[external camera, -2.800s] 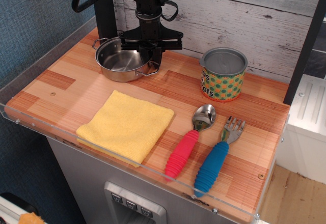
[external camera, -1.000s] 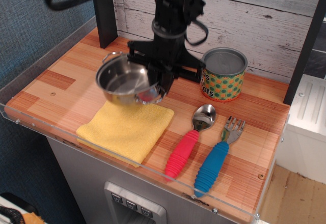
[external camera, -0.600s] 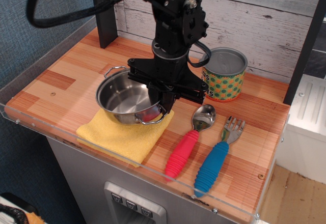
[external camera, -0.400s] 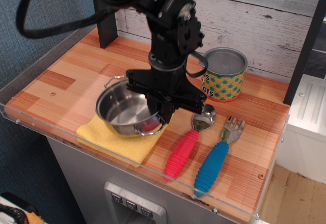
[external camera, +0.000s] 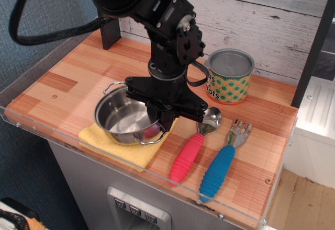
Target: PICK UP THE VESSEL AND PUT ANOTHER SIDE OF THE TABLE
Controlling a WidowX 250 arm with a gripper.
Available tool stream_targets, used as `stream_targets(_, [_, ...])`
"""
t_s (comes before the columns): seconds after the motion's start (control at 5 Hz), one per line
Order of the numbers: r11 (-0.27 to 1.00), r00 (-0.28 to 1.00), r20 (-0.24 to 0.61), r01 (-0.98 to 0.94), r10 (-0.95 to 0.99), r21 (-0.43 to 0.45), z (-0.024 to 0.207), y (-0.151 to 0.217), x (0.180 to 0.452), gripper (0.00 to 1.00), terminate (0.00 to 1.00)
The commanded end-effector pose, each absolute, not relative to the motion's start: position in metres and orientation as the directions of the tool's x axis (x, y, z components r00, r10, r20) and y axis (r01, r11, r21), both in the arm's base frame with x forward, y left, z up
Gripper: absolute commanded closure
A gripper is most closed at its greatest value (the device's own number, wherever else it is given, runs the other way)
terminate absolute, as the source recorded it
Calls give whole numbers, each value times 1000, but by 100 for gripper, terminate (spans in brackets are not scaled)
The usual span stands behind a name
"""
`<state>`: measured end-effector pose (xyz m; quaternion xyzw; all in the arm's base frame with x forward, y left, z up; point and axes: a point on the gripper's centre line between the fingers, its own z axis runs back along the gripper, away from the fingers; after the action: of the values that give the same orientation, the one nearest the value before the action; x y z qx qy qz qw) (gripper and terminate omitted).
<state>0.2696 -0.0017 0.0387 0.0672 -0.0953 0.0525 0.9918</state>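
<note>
1 black robot arm reaches down over the front-left part of the table point(external camera: 68, 78), its gripper point(external camera: 164, 121) clamped on the right rim of the vessel point(external camera: 125, 117), next to the near-right wire handle. Vessel sits over the yellow cloth point(external camera: 125, 149), covering most of it; cannot tell if the base touches the cloth or hangs just above. Vessel is upright, empty, shiny inside, 2 loop handles visible: 1 at back-left, 1 at front-right under the gripper. Cloth lies near the front edge, close to the clear acrylic rim. Just right of the gripper: spoon point(external camera: 194, 142) with red ribbed handle, bowl end partly behind the gripper bar. Right of the spoon, roughly parallel: fork point(external camera: 222, 158) with blue ribbed handle. Both apart from the vessel. Tin point(external camera: 229, 76) with green-orange dotted label stands upright at the back right, near the white plank wall, well apart from the vessel, just behind the arm's wrist.
</note>
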Motion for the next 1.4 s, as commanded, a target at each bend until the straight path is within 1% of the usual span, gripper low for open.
stream_targets(0.0, [988,980,189,-92,67,121,39,6,271,100,0])
stream_targets(0.2, [988,981,184,-88,64,126,36,7,272,100,0])
stream_targets(0.4, [989,982,177,-93,71,119,36,6,272,0,0])
stream_targets(0.8, [992,973,200,-126,119,23,50,8,269,0,0])
stream_targets(1.0, [992,963,241,-124,123,-11,63,8,270,0,0])
stream_targets(1.2, [993,959,260,-119,117,-10,75,9,276,0,0])
